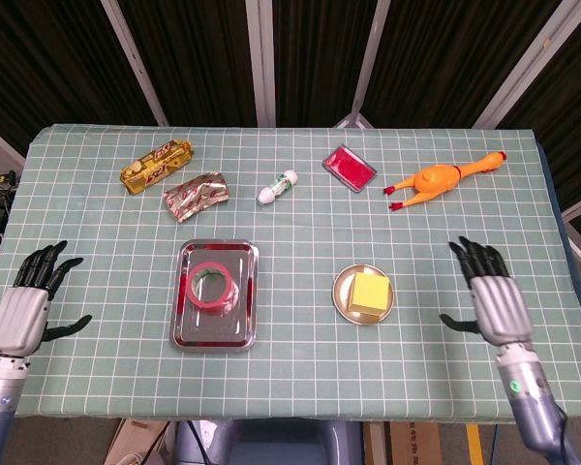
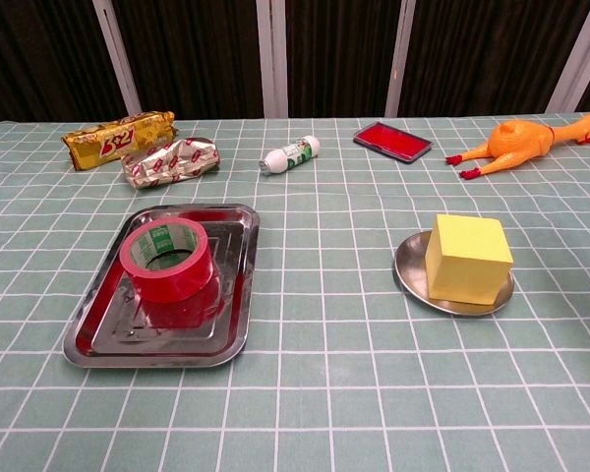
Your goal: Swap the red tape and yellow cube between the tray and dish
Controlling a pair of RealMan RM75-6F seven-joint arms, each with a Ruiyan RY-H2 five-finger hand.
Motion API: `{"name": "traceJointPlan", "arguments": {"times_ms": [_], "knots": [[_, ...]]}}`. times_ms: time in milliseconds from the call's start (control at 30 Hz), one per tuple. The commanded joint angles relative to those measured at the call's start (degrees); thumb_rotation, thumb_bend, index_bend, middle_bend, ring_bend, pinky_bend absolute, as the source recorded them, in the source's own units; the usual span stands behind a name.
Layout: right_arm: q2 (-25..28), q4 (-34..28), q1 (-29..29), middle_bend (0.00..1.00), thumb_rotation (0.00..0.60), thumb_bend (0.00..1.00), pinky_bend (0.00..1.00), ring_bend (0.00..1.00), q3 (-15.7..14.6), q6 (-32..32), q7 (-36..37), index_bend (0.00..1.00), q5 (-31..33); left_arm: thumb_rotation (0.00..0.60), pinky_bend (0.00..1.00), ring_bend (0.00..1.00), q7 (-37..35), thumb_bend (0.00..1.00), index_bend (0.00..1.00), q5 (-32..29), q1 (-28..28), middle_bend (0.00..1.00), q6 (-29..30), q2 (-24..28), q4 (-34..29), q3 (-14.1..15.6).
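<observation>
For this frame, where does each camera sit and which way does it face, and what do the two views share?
Head view: high above the near table edge, looking steeply down on the whole table; shows the left hand and right hand, both open, near the front corners.
Chest view: low at the near edge, looking across the table toward the dark curtain; no part of the robot shows.
Shared: red tape in the tray, yellow cube on the dish, rubber chicken.

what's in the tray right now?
The red tape sits inside the tray, lying flat, hole up. Tray floor directly under the roll is covered.
</observation>
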Motion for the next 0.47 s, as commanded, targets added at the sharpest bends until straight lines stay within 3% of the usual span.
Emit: {"name": "traceJointPlan", "arguments": {"times_ms": [33,133,467], "knots": [[0.05,5.20,-10.09,0.00,0.600,0.02,0.00,0.00,-6.30,10.03,3.16,0.00,-9.80,0.600,0.07,0.00,2.19,0.01,0.19,-0.87,0.67,0.00,-1.06,1.01,-2.37,0.90],[-1.75,7.64,-11.76,0.00,0.600,0.02,0.00,0.00,-6.71,11.49,2.73,0.00,-11.51,0.600,0.07,0.00,4.03,0.01,0.19,-1.22,1.12,0.00,-1.55,1.40,-4.10,1.48],[-4.57,10.14,-13.64,0.00,0.600,0.02,0.00,0.00,-3.99,14.07,-2.76,0.00,-13.03,0.600,0.07,0.00,5.90,0.01,0.19,-2.05,0.75,0.00,-3.28,0.55,-3.63,1.12]]}}
